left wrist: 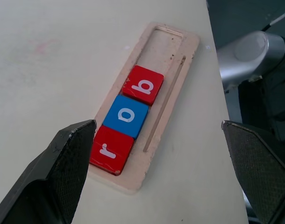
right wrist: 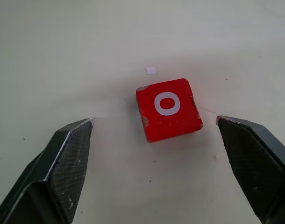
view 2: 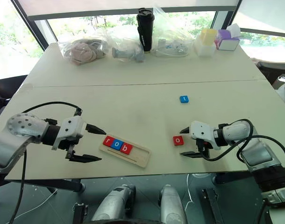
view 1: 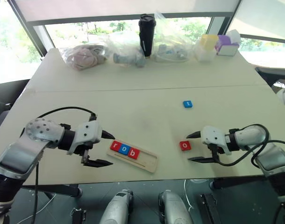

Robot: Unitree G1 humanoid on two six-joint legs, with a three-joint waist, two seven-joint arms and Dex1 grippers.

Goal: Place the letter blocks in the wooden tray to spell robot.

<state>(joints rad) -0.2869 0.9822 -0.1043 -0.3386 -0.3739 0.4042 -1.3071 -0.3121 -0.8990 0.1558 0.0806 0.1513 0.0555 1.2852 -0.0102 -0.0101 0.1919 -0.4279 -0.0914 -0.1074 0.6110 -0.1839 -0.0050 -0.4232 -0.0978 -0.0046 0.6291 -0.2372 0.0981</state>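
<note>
Two black-fingered grippers sit closest to us, at the near edge of the table (view 1: 147, 93). On the robot's left, the left gripper (view 1: 103, 149) has its fingers spread wide and holds nothing. It waits just beside the near end of the wooden tray (view 1: 145, 162).

Three letter blocks lie in a row in the tray's slot: the red r (view 1: 115, 146), the blue o (view 1: 124, 150) and the red b (view 1: 133, 153). They touch each other. Beyond the b, the slot is bare, with room for two more tiles.

On the robot's right, the right gripper (view 1: 194, 147) is spread too, and it holds nothing. One finger is on each side of the red o (right wrist: 168, 109), but neither finger touches it. This tile lies flat on the table, well apart from the tray.

I think the step now is to pick up this red o. To do it well, the fingers should come a bit further forward so the tile sits right between them. The tile is turned a little, so the gripper should turn to meet its flat sides, not its corners. It should press gently and low, because the tile is thin and could slip or flip.

Farther back, the blue t (view 1: 188, 104) lies alone on the table. It goes in last.

At the far edge, by the window, stand a black bottle (view 1: 146, 34) and some plastic bags (view 1: 126, 49).
</note>
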